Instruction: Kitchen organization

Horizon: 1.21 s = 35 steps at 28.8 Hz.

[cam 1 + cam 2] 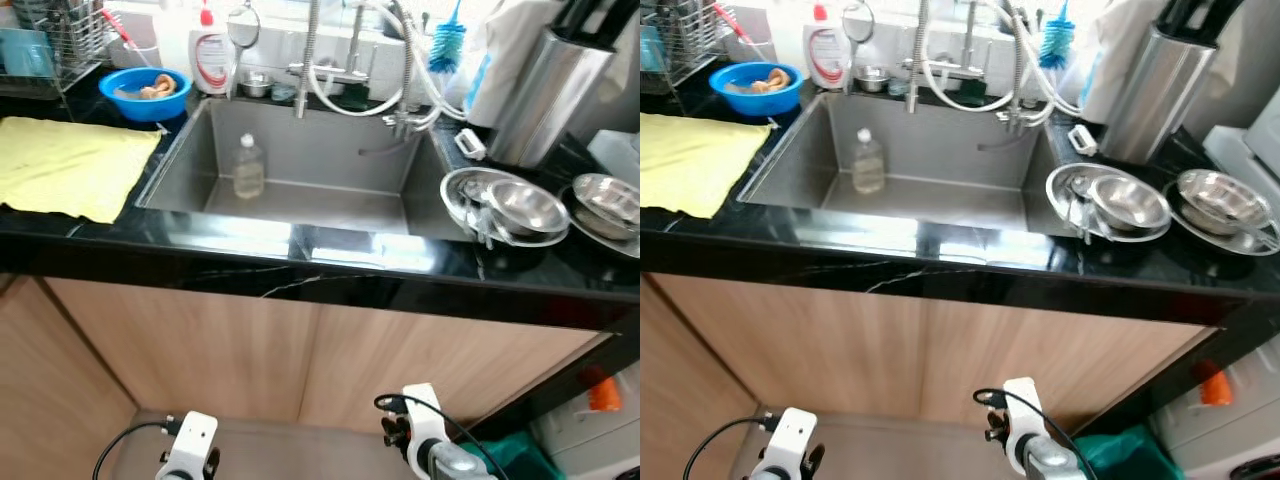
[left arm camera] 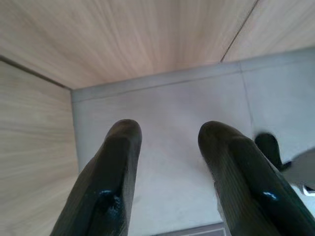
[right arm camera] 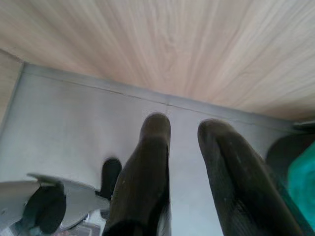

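The black desk [image 1: 250,262] carries a steel sink [image 1: 300,160] with a clear bottle [image 1: 248,168] standing upright inside. A yellow cloth [image 1: 70,165] lies left of the sink, a blue bowl [image 1: 146,93] behind it, and steel bowls [image 1: 525,207] sit to the right. Left end effector [image 2: 167,142] and right end effector [image 3: 184,132] hang low by the cabinet doors [image 1: 300,350], fingers apart, empty.

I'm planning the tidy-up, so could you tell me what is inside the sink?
One clear plastic bottle stands upright in the sink, near its left side. The basin's near wall is hidden behind the counter edge.
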### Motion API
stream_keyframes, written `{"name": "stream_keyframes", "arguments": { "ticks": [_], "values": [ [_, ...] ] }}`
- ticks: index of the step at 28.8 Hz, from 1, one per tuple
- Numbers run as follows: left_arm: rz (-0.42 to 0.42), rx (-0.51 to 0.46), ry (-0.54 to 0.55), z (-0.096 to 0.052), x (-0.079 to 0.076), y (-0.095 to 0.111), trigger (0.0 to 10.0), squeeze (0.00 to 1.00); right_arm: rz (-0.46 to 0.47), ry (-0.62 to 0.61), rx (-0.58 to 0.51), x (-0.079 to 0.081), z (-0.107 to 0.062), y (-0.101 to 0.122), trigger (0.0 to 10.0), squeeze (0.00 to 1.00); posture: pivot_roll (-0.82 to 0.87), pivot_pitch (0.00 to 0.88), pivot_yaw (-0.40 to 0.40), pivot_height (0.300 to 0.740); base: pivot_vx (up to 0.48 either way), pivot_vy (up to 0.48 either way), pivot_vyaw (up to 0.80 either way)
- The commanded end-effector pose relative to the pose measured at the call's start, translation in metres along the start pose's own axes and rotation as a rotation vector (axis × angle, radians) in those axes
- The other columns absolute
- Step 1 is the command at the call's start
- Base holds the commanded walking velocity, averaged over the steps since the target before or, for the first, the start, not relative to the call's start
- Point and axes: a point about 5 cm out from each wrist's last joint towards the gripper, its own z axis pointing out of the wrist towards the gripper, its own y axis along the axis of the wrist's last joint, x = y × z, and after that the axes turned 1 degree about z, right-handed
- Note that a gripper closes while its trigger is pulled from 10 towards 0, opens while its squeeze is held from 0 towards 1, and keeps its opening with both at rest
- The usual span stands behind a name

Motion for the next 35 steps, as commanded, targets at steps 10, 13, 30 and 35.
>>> {"name": "stream_keyframes", "arguments": {
  "ticks": [10, 13, 30, 35],
  "values": [
    [0.031, 0.023, 0.004, -0.001, 0.006, -0.003, 10.0, 0.00, 0.013, 0.002, -0.003, 0.005, 0.001, -0.002, 10.0, 0.00, 0.00, 0.000, -0.043, 0.732, 0.000, 0.034, 0.00],
    [0.027, 0.023, 0.007, -0.001, 0.006, -0.003, 10.0, 0.00, 0.005, -0.005, -0.010, 0.005, 0.001, -0.001, 10.0, 0.00, -0.01, 0.000, -0.043, 0.732, 0.000, 0.000, 0.00],
    [-0.094, -0.022, 0.060, 0.007, -0.009, 0.016, 10.0, 0.00, 0.068, -0.094, -0.004, -0.017, -0.007, -0.015, 10.0, 0.00, -0.17, 0.000, 0.004, 0.732, 0.000, 0.000, 0.00],
    [-0.088, -0.100, 0.074, 0.010, -0.002, 0.033, 10.0, 0.00, 0.153, -0.143, -0.019, -0.017, -0.008, -0.019, 10.0, 0.00, -0.17, 0.000, -0.007, 0.732, 0.000, 0.000, 0.00]
  ]
}}
